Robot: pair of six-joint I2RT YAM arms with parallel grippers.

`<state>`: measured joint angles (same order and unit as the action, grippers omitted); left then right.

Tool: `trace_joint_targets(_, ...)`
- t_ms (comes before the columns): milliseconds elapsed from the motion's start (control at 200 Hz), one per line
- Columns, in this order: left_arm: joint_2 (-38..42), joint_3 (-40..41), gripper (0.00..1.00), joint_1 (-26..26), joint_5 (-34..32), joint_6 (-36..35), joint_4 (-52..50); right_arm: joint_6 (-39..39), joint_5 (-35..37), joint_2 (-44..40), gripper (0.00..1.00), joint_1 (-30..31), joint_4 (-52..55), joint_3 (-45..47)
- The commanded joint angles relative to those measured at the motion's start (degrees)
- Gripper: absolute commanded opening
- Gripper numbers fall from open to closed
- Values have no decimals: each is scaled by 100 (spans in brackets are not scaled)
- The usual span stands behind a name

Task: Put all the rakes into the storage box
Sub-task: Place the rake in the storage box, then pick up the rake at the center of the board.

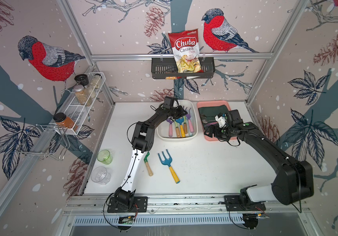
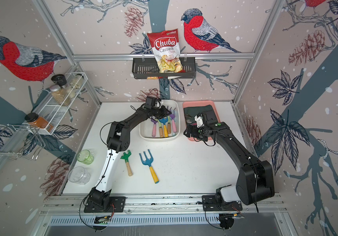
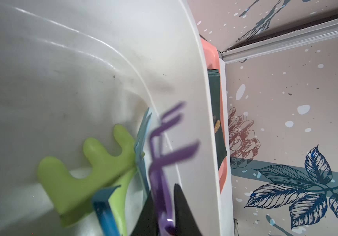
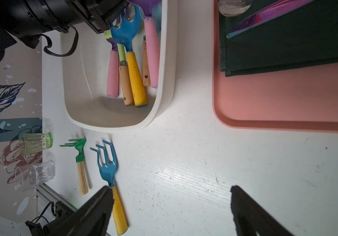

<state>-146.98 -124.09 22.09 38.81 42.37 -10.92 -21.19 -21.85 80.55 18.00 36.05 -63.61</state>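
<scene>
Left wrist: purple rake (image 3: 157, 169) sits within left pincer (image 3: 162, 195); storage box (image 3: 72, 71) beneath.

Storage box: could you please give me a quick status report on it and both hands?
Left hand over storage box, purple rake between its fingers, grip unclear. Right hand open, empty, above table. Green rake, blue fork lie on table.

Left arm (image 1: 143, 128): black joints, white tapered lower link (image 1: 127, 175), thin black cables (image 1: 127, 131) looping at joints. Right arm (image 1: 266, 143): bulky black shell, pale grey segment (image 1: 260, 191) near base, green dots (image 1: 245, 124) by wrist. Black base plates (image 1: 141, 202), small screws. Right gripper (image 4: 170, 190): black tapered fingers (image 4: 94, 212).
</scene>
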Motion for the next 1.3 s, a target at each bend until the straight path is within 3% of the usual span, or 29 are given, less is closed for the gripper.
trace_joint_targets(0,11,-50,23,24,-65,-140,-38,36,-66,-55,92,9,-105,40)
trace_joint_targets(165,68,-56,33,51,-70,-107,-33,41,-64,-106,92,2,-144,133)
trace_joint_targets(370,314,-3,61,102,-126,-106,-53,-14,164,-135,92,99,-195,311)
trace_joint_targets(480,537,95,70,112,-174,-97,-42,-24,705,-119,92,448,-158,381)
trace_joint_targets(845,1377,1082,76,30,-468,-214,41,-810,1472,91,90,2285,-406,461)
trace_joint_targets(1060,2402,2535,77,-182,-572,-170,553,-1208,2062,535,88,3609,-159,158)
trace_joint_targets(1296,4016,4401,78,-586,-635,-220,921,-1401,2465,1670,85,4941,210,-570)
